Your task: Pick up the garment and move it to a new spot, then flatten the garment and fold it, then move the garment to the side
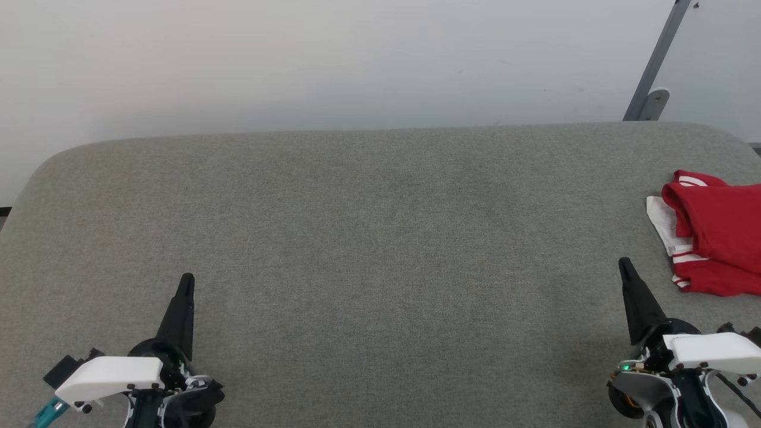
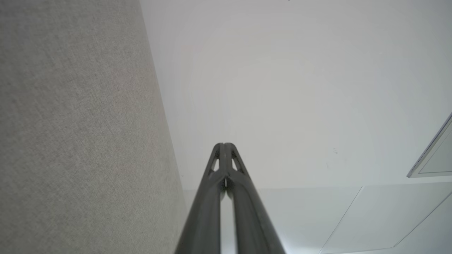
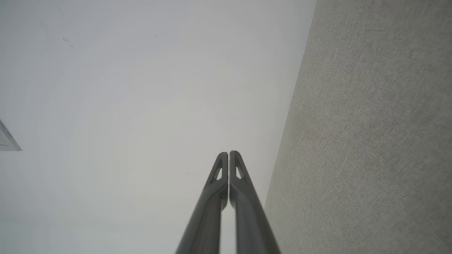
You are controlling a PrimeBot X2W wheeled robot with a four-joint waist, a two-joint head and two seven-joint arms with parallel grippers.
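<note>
Now, the biggest thing first: a wide grey cloth table [image 1: 357, 238]. Runs from the left side to the right side, with round corners at the far end. Looks flat and smooth.

Behind it, on the far side, a plain white wall [image 1: 297, 59].

Next, the garment [image 1: 722, 238]. Lies on the table at the right edge, about halfway between near and far. Looks folded into a small pile, red on top, with a white part and red-and-white stripes poking out on its left side. Goes past the right edge of the head view, so cannot tell how the rest lies.

Then a thin grey metal bar [image 1: 660, 56], slanting up in front of the wall at the far right.

Then the right gripper [image 1: 624, 264], at the near right, over the table. Points toward the far side. Sits near the garment, just to its left, but not touching it. Jaws pressed tight together, holding nothing. Same again in the right wrist view: right gripper [image 3: 229, 154] with both dark fingers meeting at the tips.

Last, the left gripper [image 1: 186, 282], at the near left, well apart from the garment. Also points toward the far side. Jaws pressed together too, holding nothing, as with the left gripper [image 2: 224, 146] in the left wrist view.
</note>
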